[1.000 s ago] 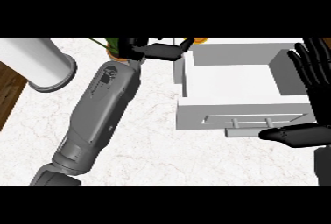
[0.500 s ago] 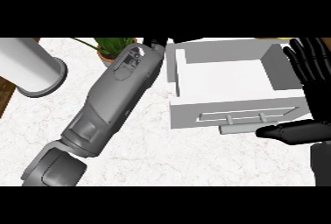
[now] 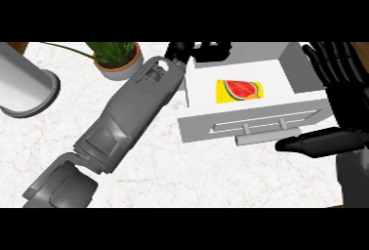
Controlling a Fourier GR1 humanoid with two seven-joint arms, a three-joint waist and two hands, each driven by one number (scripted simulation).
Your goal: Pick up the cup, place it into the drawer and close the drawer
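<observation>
While my left hand (image 3: pixel 196 50) curls at the upper centre of the frame, over the far rim of the open white drawer (image 3: pixel 302 73), I cannot tell whether it grasps anything. I see the cup; it is yellow with a watermelon slice (image 3: pixel 239 90) and lies inside the drawer, its long axis left to right. My left forearm slants up from the lower left across the marble tabletop (image 3: pixel 187 171). My right hand (image 3: pixel 335 97) rests released, fingers straight, at the right edge.
</observation>
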